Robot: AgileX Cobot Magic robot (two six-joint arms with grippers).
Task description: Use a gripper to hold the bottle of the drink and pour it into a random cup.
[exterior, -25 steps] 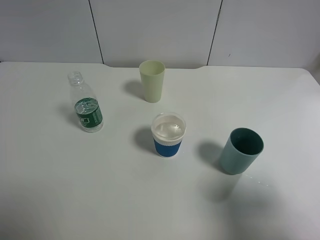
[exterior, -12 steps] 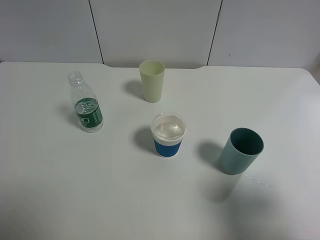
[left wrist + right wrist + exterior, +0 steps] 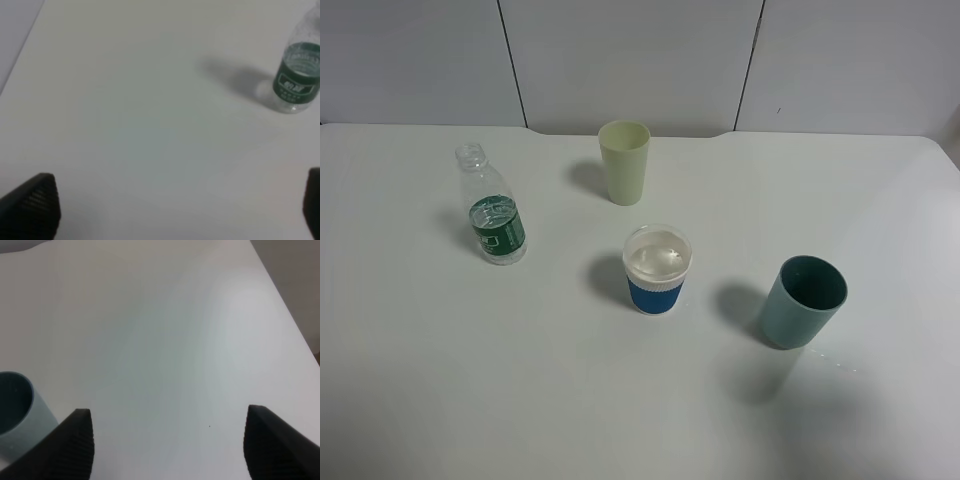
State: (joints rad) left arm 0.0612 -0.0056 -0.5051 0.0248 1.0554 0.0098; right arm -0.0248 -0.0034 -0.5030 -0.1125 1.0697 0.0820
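i see both grippers, left gripper [image 3: 175, 210] and right gripper [image 3: 167, 442], jaws open, empty; bottle [image 3: 492, 208] upright, cup [image 3: 656, 270] full.

1. A white table [image 3: 440, 380] carries everything; its far edge meets a pale panelled wall [image 3: 640, 60].
2. A small clear bottle [image 3: 492, 210] with a green label stands upright on the left side, uncapped, with clear liquid low inside.
3. A tall pale green cup [image 3: 624, 162] stands upright near the far edge, about mid-table.
4. A short white cup [image 3: 656, 270] with a blue band stands near the centre, holding clear liquid.
5. A teal cup [image 3: 803, 301] stands to the right of the banded cup, well apart from it.
6. Each item stands apart from the others, and each casts a soft shadow to its left.
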